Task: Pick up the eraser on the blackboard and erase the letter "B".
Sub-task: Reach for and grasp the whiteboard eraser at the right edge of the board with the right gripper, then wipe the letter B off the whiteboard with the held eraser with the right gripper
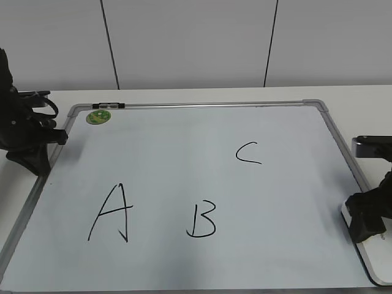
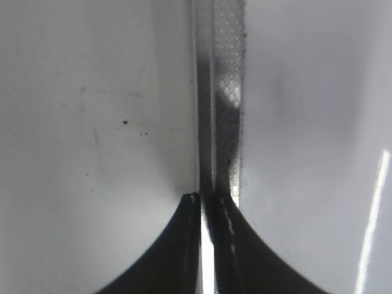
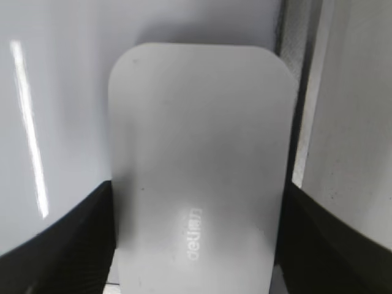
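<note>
The blackboard (image 1: 184,153) is a white board in a silver frame, lying flat. The letter "B" (image 1: 202,219) is at its lower middle. The eraser (image 3: 196,122), a flat white block with grey lettering, lies at the board's right edge beside the frame; in the exterior view (image 1: 345,217) a good part of it shows. My right gripper (image 3: 199,202) (image 1: 366,223) is closing, with a finger at each long side of the eraser. My left gripper (image 2: 208,199) (image 1: 38,166) is shut and empty over the board's left frame (image 2: 223,92).
An "A" (image 1: 110,214) is left of the "B" and a "C" (image 1: 249,153) is up and right of it. A round green magnet (image 1: 98,116) and a small black piece (image 1: 109,106) sit at the board's top left corner. White wall panels stand behind.
</note>
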`<state>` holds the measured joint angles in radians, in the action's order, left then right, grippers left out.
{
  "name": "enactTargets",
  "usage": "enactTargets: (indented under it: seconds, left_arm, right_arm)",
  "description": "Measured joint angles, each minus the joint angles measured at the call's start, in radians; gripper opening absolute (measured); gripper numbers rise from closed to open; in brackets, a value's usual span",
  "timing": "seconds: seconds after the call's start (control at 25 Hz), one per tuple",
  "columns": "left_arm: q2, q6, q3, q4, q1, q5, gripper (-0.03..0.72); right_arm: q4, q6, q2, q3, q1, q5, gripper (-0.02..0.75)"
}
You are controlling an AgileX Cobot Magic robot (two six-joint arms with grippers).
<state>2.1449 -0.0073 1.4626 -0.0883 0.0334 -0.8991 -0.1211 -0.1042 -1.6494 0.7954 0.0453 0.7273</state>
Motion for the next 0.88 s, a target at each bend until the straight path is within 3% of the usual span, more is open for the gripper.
enactTargets:
  seconds: [0.48,0.88]
  left_arm:
    - [0.0,0.0,0.0,0.0,0.0,0.0,0.031]
    - [0.0,0.0,0.0,-0.003,0.0,0.0,0.031]
  right_arm:
    - [-0.002,0.004,0.0,0.001,0.0,0.002,0.512]
    - [-0.147,-0.029,-0.006,0.149,0.043,0.156,0.512]
